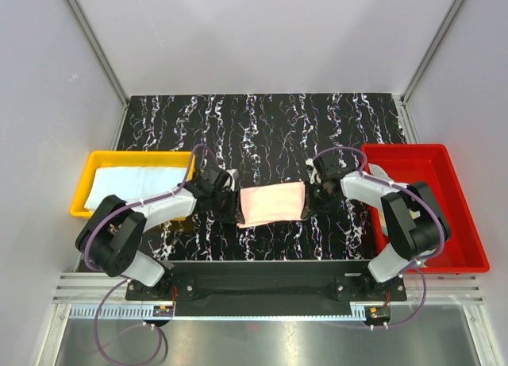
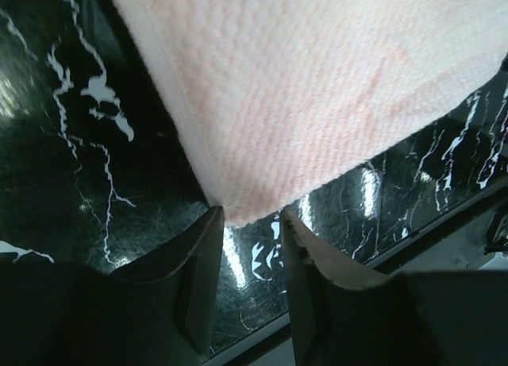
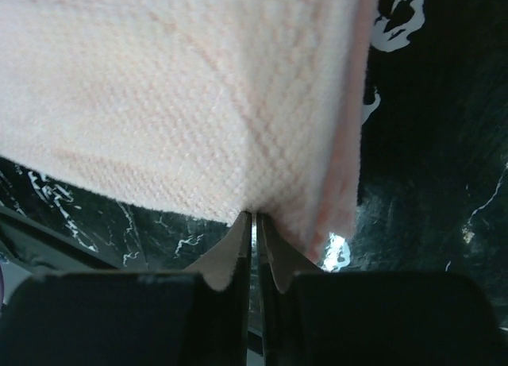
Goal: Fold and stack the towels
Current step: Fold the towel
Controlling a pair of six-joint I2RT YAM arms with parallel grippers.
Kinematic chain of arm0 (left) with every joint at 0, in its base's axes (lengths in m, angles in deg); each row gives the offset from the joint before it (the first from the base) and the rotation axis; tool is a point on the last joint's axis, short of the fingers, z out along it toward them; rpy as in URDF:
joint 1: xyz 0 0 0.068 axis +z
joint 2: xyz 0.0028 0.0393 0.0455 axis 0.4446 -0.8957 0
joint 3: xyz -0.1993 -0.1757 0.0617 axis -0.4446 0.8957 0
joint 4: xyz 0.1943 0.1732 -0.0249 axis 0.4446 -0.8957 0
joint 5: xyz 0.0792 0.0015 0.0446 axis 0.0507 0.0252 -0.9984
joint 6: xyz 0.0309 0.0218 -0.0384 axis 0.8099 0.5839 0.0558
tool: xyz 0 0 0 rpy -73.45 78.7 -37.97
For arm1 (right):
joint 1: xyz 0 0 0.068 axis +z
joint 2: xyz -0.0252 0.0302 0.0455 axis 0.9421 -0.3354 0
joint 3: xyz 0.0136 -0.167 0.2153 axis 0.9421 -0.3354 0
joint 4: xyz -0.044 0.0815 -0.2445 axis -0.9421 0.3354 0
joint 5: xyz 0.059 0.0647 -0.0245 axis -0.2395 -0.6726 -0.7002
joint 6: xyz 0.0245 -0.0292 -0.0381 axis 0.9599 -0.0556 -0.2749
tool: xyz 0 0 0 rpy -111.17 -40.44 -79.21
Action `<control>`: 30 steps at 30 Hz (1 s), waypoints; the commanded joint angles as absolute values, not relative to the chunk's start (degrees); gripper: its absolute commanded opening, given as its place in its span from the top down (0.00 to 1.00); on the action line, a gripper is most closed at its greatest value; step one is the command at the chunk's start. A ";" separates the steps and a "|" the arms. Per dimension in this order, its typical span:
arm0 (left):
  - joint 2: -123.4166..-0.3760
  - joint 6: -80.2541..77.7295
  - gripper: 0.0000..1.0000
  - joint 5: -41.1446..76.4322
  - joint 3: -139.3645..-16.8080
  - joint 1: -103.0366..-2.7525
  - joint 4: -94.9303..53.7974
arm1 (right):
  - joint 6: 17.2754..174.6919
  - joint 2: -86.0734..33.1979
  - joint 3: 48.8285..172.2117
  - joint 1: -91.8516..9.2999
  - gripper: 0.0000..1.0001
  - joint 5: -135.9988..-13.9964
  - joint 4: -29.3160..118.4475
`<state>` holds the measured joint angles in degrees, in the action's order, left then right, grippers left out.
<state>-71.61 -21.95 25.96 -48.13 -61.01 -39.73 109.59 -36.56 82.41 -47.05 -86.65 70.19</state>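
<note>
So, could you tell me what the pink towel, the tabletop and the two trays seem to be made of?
Pink towel: soft woven cloth, matte; a waffle-like weave and hemmed edge show up close.
Tabletop: glossy, black with white marble veining, reflecting light; possibly laminate or stone.
Yellow tray and red tray: smooth moulded plastic, by the look.

Left arm [image 1: 163, 207] pale grey, black joints, purple cables [image 1: 97, 330], left gripper [image 2: 250, 215] dark

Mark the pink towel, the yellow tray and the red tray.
pink towel [image 1: 271, 203], top external view, middle of the cloth.
yellow tray [image 1: 135, 154], top external view, far rim.
red tray [image 1: 460, 223], top external view, bare floor of the tray.
</note>
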 commanded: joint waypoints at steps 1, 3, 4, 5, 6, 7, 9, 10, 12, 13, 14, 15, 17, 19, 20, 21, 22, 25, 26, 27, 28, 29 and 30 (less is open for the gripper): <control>-69.55 -24.22 0.62 29.33 -46.52 -61.38 -34.44 | 109.65 -38.34 82.78 -47.11 0.89 -83.44 68.31; -68.06 -23.87 0.62 30.12 -47.31 -61.38 -36.72 | 109.30 -37.38 83.40 -47.11 0.89 -81.96 69.28; -67.44 -23.35 0.62 29.95 -48.44 -61.38 -37.86 | 109.30 -36.07 84.62 -47.11 0.89 -81.77 70.94; -66.48 -23.00 0.62 29.69 -48.89 -61.38 -39.79 | 109.12 -35.36 85.42 -47.11 0.89 -81.77 71.91; -64.64 -22.91 0.62 28.99 -49.33 -61.29 -40.68 | 109.12 -34.66 86.29 -47.11 0.89 -82.12 73.05; -63.67 -22.82 0.62 28.20 -50.21 -61.37 -41.56 | 109.29 -33.17 87.96 -47.11 0.89 -82.73 74.37; -62.00 -22.38 0.61 26.53 -51.53 -60.94 -43.93 | 110.17 -31.94 89.11 -46.94 0.89 -86.05 74.56; -61.99 -22.38 0.61 26.17 -52.32 -60.68 -44.11 | 110.44 -31.06 90.07 -46.85 0.88 -87.73 73.60; -62.60 -22.73 0.61 26.25 -52.50 -59.27 -43.51 | 112.01 -31.14 90.69 -46.41 0.88 -92.90 71.84; -63.65 -22.99 0.62 26.78 -52.41 -58.57 -43.07 | 112.63 -32.01 91.13 -46.15 0.88 -94.76 69.13; -64.27 -23.43 0.62 27.22 -51.89 -57.34 -41.76 | 114.29 -32.71 91.22 -45.19 0.88 -96.26 67.72; -64.53 -24.30 0.62 27.66 -51.36 -56.72 -41.05 | 115.09 -33.50 91.66 -44.48 0.88 -97.06 66.66; -63.40 -25.45 0.61 26.62 -50.31 -55.41 -39.38 | 117.63 -36.31 92.28 -41.85 0.88 -98.90 62.01; -61.30 -26.59 0.60 24.59 -48.72 -54.35 -38.76 | 121.49 -39.73 92.10 -40.00 0.89 -102.86 54.74; -60.76 -26.77 0.60 24.15 -48.37 -53.30 -38.58 | 121.86 -41.06 92.54 -37.64 0.88 -103.91 52.78; -60.32 -27.03 0.60 23.54 -48.02 -52.77 -38.49 | 121.95 -42.55 92.89 -36.58 0.88 -105.22 51.37; -60.14 -27.12 0.60 23.27 -47.76 -52.50 -38.40 | 122.04 -45.26 93.68 -35.61 0.88 -105.67 49.09; -59.44 -27.91 0.60 22.57 -45.92 -52.23 -36.31 | 122.39 -49.93 91.24 -33.58 0.89 -108.66 41.46; -58.92 -28.26 0.60 22.57 -45.39 -52.32 -35.77 | 121.96 -50.73 90.01 -33.49 0.89 -108.67 40.12; -58.83 -28.61 0.60 22.31 -44.68 -52.24 -35.24 | 121.34 -51.52 89.04 -33.49 0.90 -108.40 39.23; -58.91 -28.71 0.60 22.39 -43.81 -52.32 -34.89 | 120.55 -53.27 88.24 -33.49 0.91 -108.14 39.57; -59.17 -28.71 0.60 22.39 -43.80 -52.24 -34.89 | 119.24 -53.90 88.15 -33.58 0.91 -108.49 39.49; -59.78 -28.53 0.60 22.39 -43.80 -52.23 -35.06 | 119.05 -54.60 87.97 -33.49 0.91 -110.32 38.97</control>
<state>-60.38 -27.59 23.99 -44.59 -52.37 -38.59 120.41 -52.97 88.95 -33.24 -106.23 44.92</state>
